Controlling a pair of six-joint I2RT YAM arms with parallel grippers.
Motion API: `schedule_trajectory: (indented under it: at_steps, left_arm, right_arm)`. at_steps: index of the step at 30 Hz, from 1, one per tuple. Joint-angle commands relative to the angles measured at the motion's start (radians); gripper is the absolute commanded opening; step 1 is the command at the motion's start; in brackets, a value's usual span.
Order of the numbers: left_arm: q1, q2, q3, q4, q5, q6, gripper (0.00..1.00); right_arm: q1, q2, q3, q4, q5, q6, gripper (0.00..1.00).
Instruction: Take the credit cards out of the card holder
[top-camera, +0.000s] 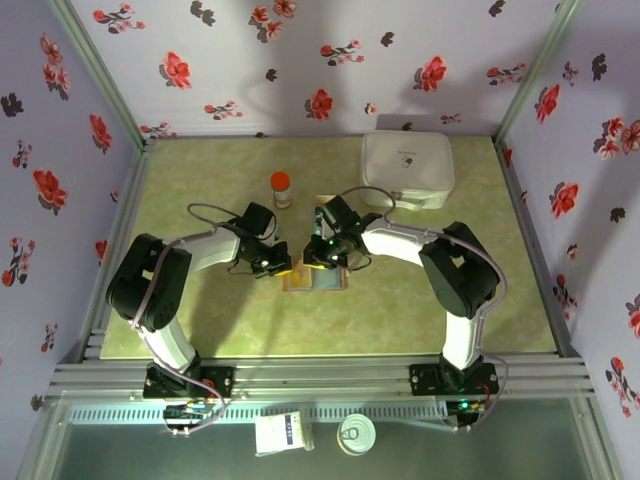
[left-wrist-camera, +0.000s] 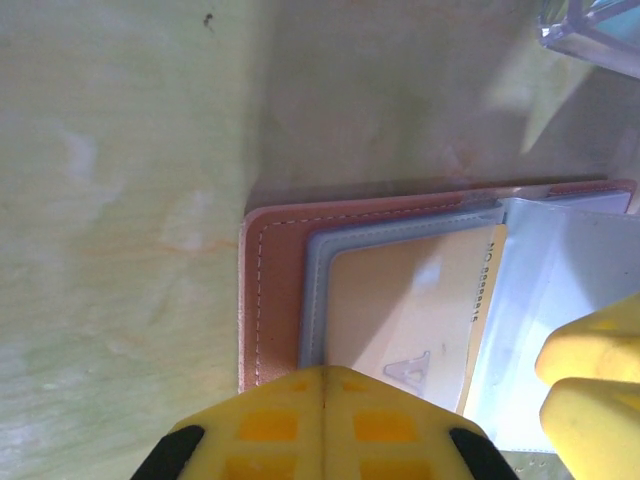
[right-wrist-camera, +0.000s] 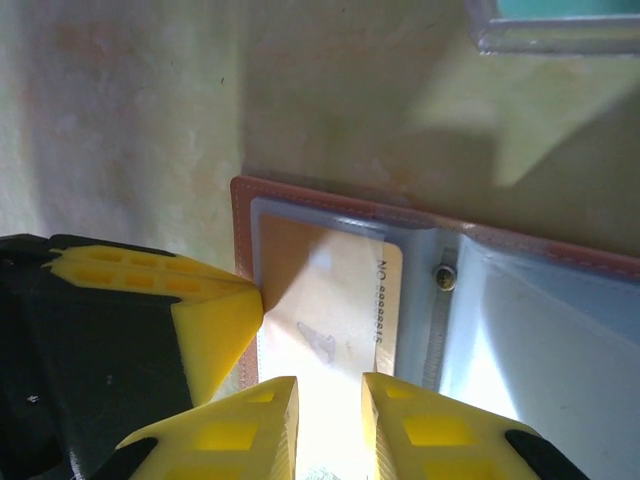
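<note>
Your left gripper (left-wrist-camera: 322, 395) has its fingers pressed together, the tip touching the left edge of the open wallet (right-wrist-camera: 243, 240). Your right gripper (right-wrist-camera: 330, 392) is narrowly spread just over the far part of the orange-yellow card (right-wrist-camera: 330, 285). The card lies flat in the wallet's left pocket at centre frame, its long axis running top to bottom. Bare table (top-camera: 200, 320) lies open to the left, and the white case (top-camera: 407, 170) sits well apart at upper right.
</note>
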Motion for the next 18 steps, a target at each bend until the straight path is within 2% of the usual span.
schedule_trajectory:
  at_steps: [1, 8, 11, 18]
  left_arm:
    - [-0.006, 0.027, -0.011, -0.026, -0.02, 0.026, 0.04]
    - [-0.006, 0.029, -0.005, -0.024, -0.017, 0.022, 0.04]
    - [-0.005, 0.028, -0.005, -0.022, -0.018, 0.022, 0.04]
    - [-0.005, 0.033, -0.007, -0.016, -0.012, 0.02, 0.04]
  right_arm:
    - [-0.012, -0.072, -0.041, -0.012, 0.015, 0.01, 0.26]
    - [-0.029, -0.214, -0.095, -0.126, 0.122, -0.017, 0.32]
    - [-0.032, -0.245, -0.112, -0.169, 0.165, -0.023, 0.41]
    - [-0.036, -0.19, -0.119, -0.163, 0.145, -0.021, 0.39]
